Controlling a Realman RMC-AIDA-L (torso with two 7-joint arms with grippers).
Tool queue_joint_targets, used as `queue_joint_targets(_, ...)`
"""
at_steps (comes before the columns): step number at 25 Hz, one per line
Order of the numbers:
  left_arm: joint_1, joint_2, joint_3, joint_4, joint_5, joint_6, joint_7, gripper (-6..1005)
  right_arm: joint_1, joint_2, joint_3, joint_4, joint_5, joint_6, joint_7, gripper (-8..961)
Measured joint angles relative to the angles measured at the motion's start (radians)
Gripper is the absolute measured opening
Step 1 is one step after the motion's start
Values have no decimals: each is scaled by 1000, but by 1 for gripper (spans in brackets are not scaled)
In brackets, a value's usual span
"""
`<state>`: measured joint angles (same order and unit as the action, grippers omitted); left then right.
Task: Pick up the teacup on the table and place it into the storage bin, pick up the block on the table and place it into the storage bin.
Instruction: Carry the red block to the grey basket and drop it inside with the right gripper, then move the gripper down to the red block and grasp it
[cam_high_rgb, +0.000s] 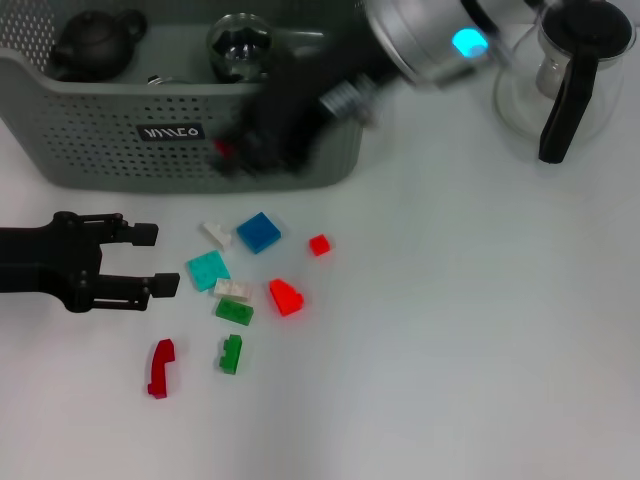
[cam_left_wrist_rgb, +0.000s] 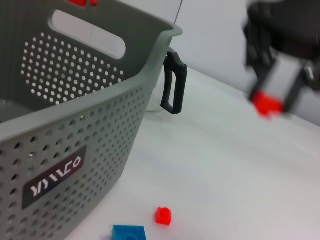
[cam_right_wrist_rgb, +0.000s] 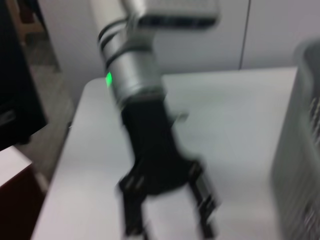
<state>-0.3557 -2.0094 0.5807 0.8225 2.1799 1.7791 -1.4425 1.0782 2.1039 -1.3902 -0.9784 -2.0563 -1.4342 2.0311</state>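
The right hand (cam_high_rgb: 245, 150) hangs blurred in front of the storage bin (cam_high_rgb: 100, 135), its black fingers clamped on a small red block (cam_left_wrist_rgb: 267, 104), which shows between the finger tips in the left wrist view. The arm behind it slants up toward the counter's far right, a cyan light on its silver sleeve.

The left hand (cam_high_rgb: 150, 260) rests low over the counter (cam_high_rgb: 480, 330) near its left edge, its two fingers spread apart and empty, pointing toward the scattered pieces.

Those pieces lie just in front of the bin: a blue block (cam_high_rgb: 259, 232), a small red cube (cam_high_rgb: 319, 244), a white piece (cam_high_rgb: 217, 234), a teal plate (cam_high_rgb: 207, 270), a red wedge (cam_high_rgb: 286, 296), a green block (cam_high_rgb: 234, 311) with a pale one touching it, a second green piece (cam_high_rgb: 231, 354) and a red curved piece (cam_high_rgb: 160, 368) nearer the front edge.

The grey-green bin stands at the far left of the counter, black label facing forward. Inside it sit a dark teapot (cam_high_rgb: 95, 45) and a glass teacup (cam_high_rgb: 240, 45). A glass kettle (cam_high_rgb: 570, 70) with a black handle stands at the far right corner.
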Motion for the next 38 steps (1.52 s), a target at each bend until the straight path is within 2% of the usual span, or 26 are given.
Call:
queue_joint_targets(3, 0, -1, 0, -4, 0, -4, 15, 811, 84, 0, -9, 39, -15, 114, 12, 204)
queue_joint_targets(8, -6, -6, 1, -5, 0, -7, 30, 811, 206, 0, -1, 198, -74, 368, 11, 207)
queue_joint_targets(12, -8, -6, 0, -6, 0, -7, 34, 811, 233, 1, -12, 284, -84, 505, 8, 209)
queue_joint_targets(20, -9, -5, 1, -6, 0, -7, 33, 811, 228, -4, -17, 307, -150, 532, 74, 213)
queue_joint_targets(22, -10, -3, 1, -4, 0, -5, 32, 811, 221, -5, -17, 294, -169, 522, 90, 303)
queue_joint_targets(25, -12, -2, 1, -1, -2, 1, 29, 811, 175, -5, -19, 219, -180, 484, 95, 438)
queue_joint_targets(27, -13, -2, 1, -1, -2, 2, 29, 811, 109, -5, -16, 115, -172, 436, 90, 520)
queue_joint_targets(31, -14, -1, 1, -4, -2, 1, 31, 811, -57, -5, -14, -140, -62, 282, 42, 683)
queue_joint_targets(36, -13, 0, 1, -5, -2, 0, 34, 811, -248, -7, -12, -372, 58, 46, -1, 906)
queue_joint_targets(38, -13, 0, 1, -2, -1, 3, 34, 811, -308, -7, -13, -436, 57, -47, 5, 922)
